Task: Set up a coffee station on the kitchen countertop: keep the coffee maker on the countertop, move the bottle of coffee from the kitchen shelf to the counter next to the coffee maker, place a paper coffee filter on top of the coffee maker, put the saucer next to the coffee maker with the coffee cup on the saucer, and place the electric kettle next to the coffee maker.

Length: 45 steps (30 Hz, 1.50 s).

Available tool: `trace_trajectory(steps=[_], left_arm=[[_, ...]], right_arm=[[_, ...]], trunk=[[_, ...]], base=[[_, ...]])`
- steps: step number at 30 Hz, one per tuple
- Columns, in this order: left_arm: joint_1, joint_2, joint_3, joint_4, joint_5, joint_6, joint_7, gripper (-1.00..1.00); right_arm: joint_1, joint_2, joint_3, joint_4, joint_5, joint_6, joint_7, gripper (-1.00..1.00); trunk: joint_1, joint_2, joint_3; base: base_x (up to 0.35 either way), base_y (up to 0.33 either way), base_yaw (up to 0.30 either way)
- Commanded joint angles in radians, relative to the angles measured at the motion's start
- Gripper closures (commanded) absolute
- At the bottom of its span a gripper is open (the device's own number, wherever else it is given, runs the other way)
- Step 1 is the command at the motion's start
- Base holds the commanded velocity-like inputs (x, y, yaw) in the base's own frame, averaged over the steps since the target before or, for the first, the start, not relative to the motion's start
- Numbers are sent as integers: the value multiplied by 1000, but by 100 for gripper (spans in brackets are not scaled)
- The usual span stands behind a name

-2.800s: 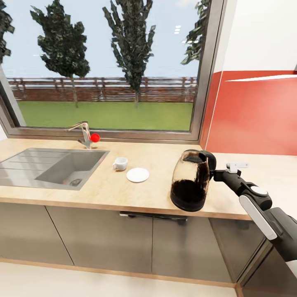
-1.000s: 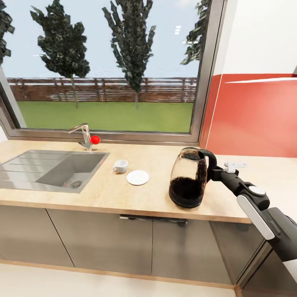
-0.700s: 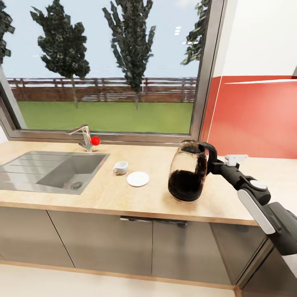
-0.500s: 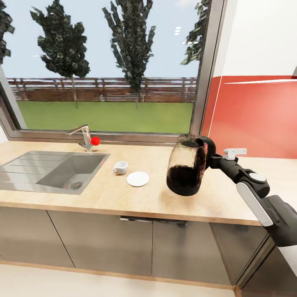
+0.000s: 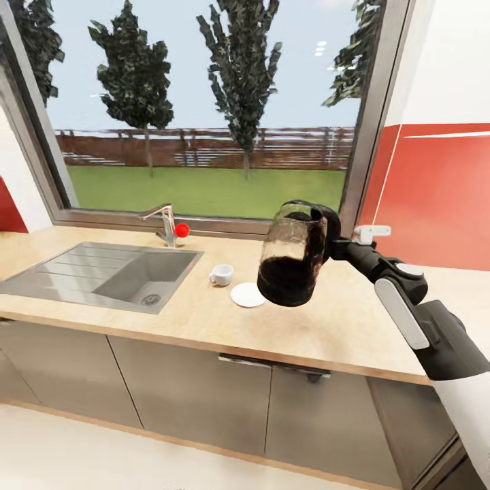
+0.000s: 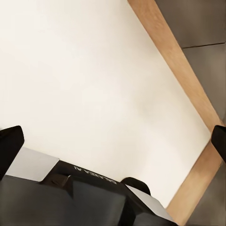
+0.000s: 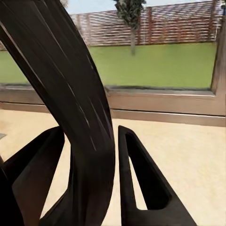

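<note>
The right hand (image 5: 335, 248), clamped on the kettle's (image 5: 291, 263) handle, had lifted it off the tabletop (image 5: 340, 320) and carried it toward the saucer (image 5: 246, 295); left hand's (image 6: 113, 141) fingers stood wide apart, empty.

The only lettering I can find sits on my left gripper (image 6: 113, 141), on the dark housing of its body in the left wrist view. It appears upside down there and is small and soft; I take it to read "GALAXEA", though I can't make out every letter for certain. On the electric kettle (image 5: 291, 262), the countertop (image 5: 204, 313) and the coffee cup (image 5: 221, 275) I can read no print.
</note>
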<state>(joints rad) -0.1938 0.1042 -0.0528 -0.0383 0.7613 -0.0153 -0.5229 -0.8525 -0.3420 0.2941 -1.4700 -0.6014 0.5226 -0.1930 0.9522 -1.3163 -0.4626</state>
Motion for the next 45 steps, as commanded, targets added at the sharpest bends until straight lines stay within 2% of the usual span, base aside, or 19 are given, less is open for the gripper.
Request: trace_trajectory(steps=[1,14,21,22,23,27,29,34,39,45], left_arm=[[-1,0,-6,1,6,-2,-3,-100],[-1,0,-5,2,6,-2,-3,-100],[-1,1,-5,2,6,-2,-3,-100],[-1,1,-5,2,6,-2,-3,-100],[-1,2,-5,3,6,-2,-3,-100],[-1,2,-5,3,6,-2,-3,-100],[-1,2,-5,3,6,-2,-3,-100],[-1,2,-5,3,6,-2,-3,-100],[-1,2,-5,3,6,-2,-3,-100],[-1,3,-5,3,6,-2,-3,-100]], right_arm=[[-1,-1,2,-2,-9,2,-9,100],[-2,7,3,-4,-10,2,-6,100],[-2,9,51,-4,-10,2,-6,100],[-2,13,55,-4,-10,2,-7,100],[-2,36,63,-4,-7,5,-9,100],[-2,56,66,-4,34,28,-8,100],[-2,76,67,-4,64,39,-7,100],[-2,102,68,-4,100,47,-7,100],[-2,123,68,-4,109,50,-6,100],[-2,129,68,-4,110,50,-6,100]], trunk=[[0,-1,-1],[0,-1,-1],[0,-1,-1],[0,-1,-1],[0,-1,-1],[0,-1,-1],[0,-1,-1],[0,-1,-1],[0,-1,-1],[0,-1,-1]], base=[[0,0,271],[0,0,272],[0,0,272],[0,0,272],[0,0,272],[0,0,272],[0,0,272],[0,0,272],[0,0,272],[0,0,272]])
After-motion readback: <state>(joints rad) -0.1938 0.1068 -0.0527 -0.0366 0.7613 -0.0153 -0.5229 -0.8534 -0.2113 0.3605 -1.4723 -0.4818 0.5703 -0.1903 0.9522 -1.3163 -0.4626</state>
